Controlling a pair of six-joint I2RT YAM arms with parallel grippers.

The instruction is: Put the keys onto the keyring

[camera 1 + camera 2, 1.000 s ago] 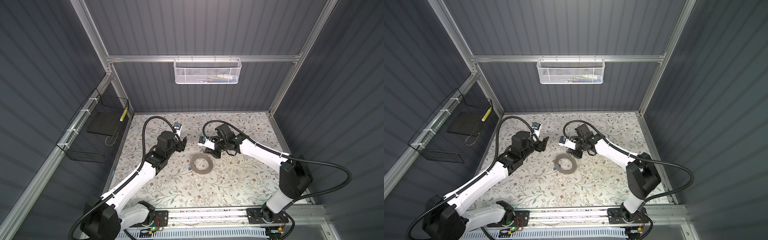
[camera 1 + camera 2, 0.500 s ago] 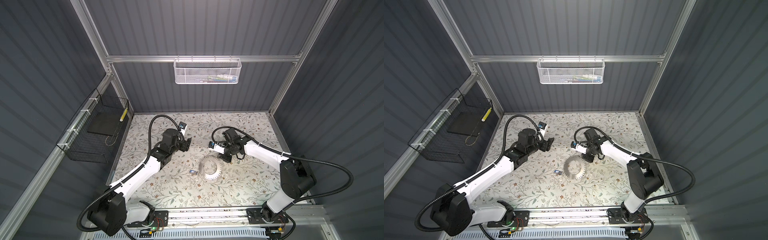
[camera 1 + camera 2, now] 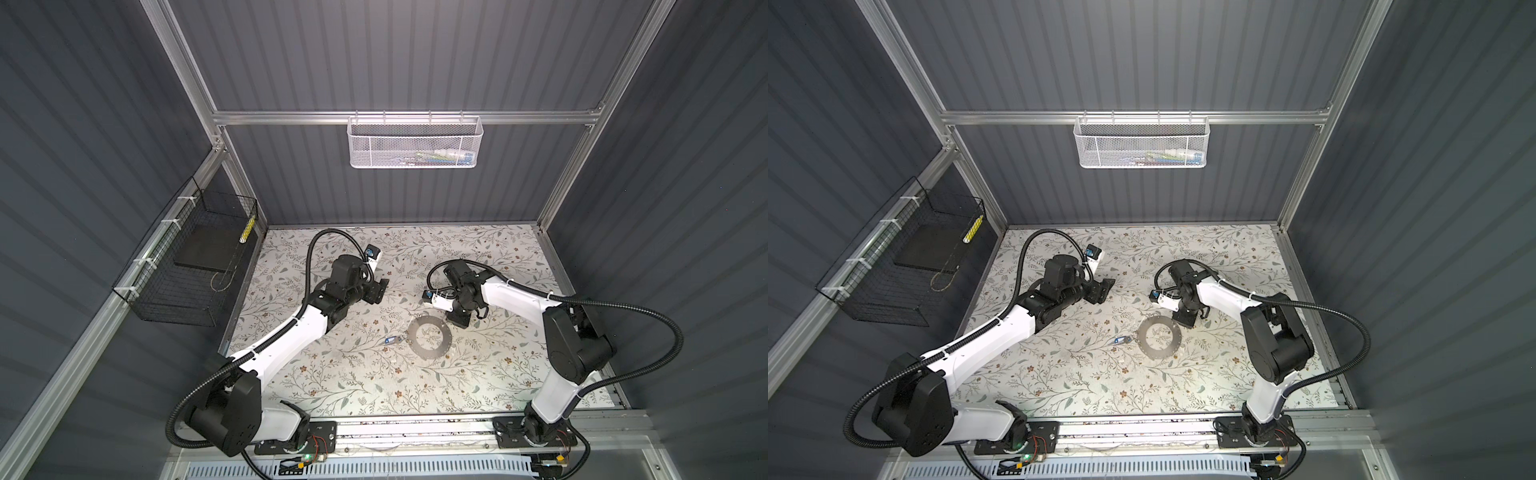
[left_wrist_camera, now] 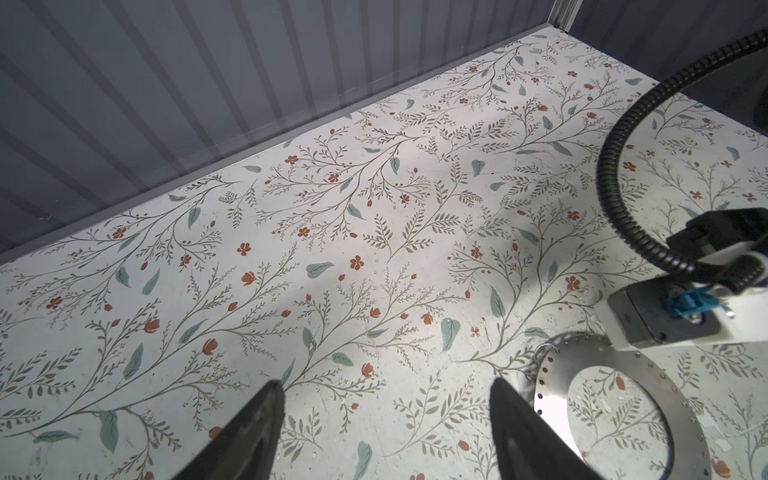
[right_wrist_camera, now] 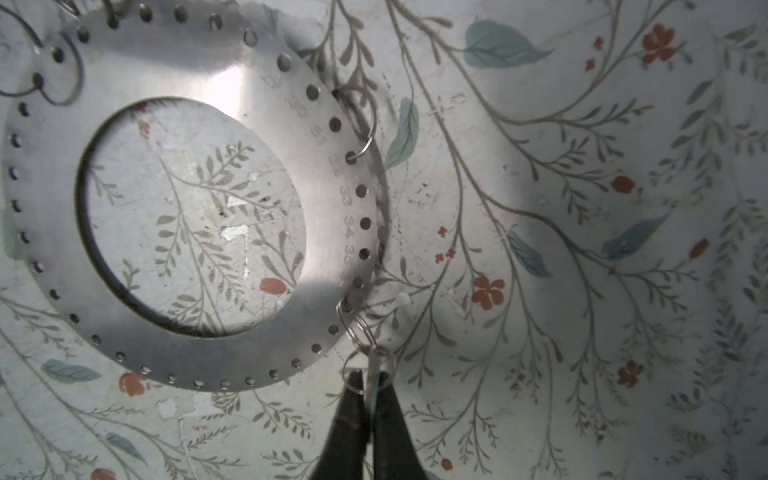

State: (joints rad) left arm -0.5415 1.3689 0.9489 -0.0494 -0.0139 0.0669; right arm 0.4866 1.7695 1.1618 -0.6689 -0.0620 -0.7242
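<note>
The keyring (image 3: 412, 338) (image 3: 1144, 338), a wide flat grey disc with small rim holes, lies flat on the floral table in both top views. A blue-headed key (image 3: 390, 340) (image 3: 1122, 340) lies against its left edge. My right gripper (image 3: 457, 322) (image 5: 370, 380) stands at the ring's far right rim. It is shut on a thin clear-headed key seen edge-on, which hangs by small split rings from a rim hole of the keyring (image 5: 324, 232). My left gripper (image 3: 380, 291) (image 4: 384, 395) hovers open and empty, left of and behind the keyring (image 4: 552, 399).
A white mesh basket (image 3: 415, 143) hangs on the back wall and a black wire basket (image 3: 187, 270) on the left wall. Other small split rings (image 5: 363, 124) sit in the keyring's rim holes. The right arm's wrist camera block (image 4: 665, 316) overhangs the ring.
The keyring was tilted up half a second ago and now lies flat, shifted right and toward the front with the right gripper. The left gripper moved slightly right and down, still open.
</note>
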